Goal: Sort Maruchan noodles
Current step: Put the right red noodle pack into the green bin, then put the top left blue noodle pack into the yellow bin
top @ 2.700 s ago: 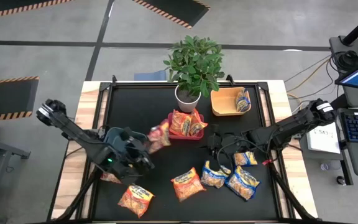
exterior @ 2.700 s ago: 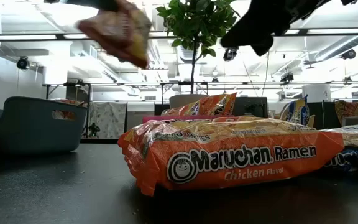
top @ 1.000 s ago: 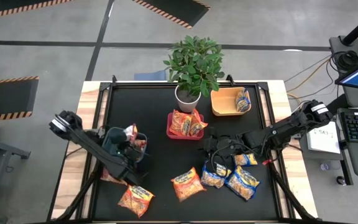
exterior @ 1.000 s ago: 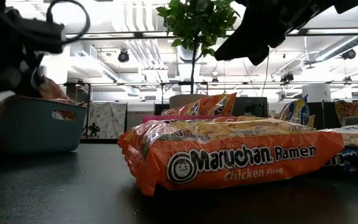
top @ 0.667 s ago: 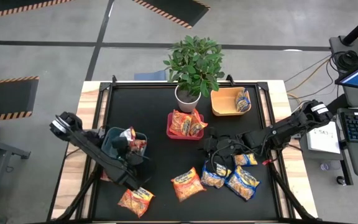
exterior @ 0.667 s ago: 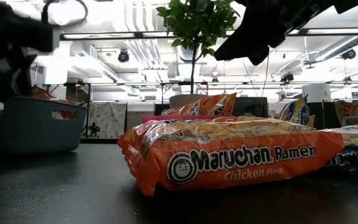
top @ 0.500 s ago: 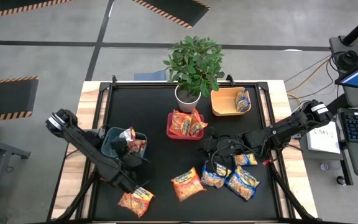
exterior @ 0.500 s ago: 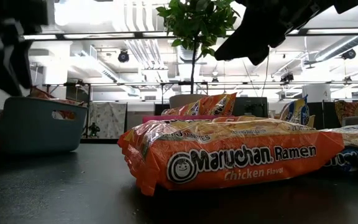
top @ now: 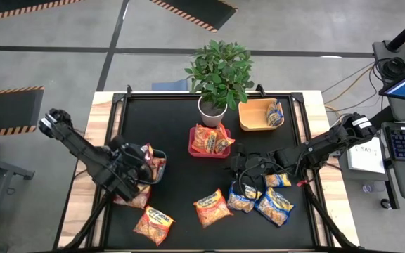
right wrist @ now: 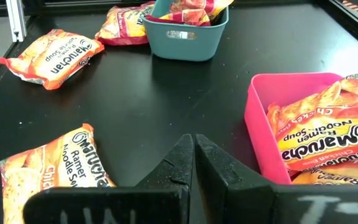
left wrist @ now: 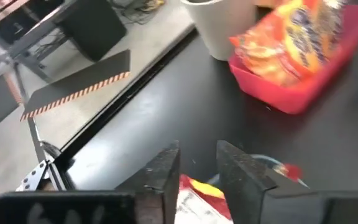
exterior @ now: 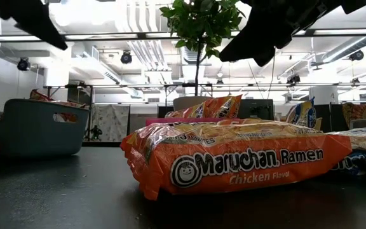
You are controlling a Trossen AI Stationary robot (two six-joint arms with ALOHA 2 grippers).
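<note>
Maruchan noodle packets lie on the black table: an orange one (top: 213, 209), another orange one (top: 153, 225) and blue-and-yellow ones (top: 274, 205) near the front. A packet (top: 150, 156) lies in the grey-blue bin (exterior: 33, 127). My left gripper (left wrist: 197, 168) hovers above that bin, open, with nothing between its fingers. The red bin (top: 197, 151) holds orange packets (top: 209, 138). In the orange bin (top: 248, 123) lies a blue packet (top: 275, 112). My right gripper (right wrist: 194, 149) is shut and hangs over the table between the red bin and the loose packets.
A potted plant (top: 220, 70) stands at the far edge behind the red bin. One more orange packet (top: 133, 198) lies beside the grey-blue bin, partly under my left arm. Bare black table shows between the grey-blue bin and the red bin.
My left gripper has let go of an orange packet, which now lies in the grey-blue bin. It has then risen well clear of the bin, drawn back a little toward the table's left edge, and rolled.
</note>
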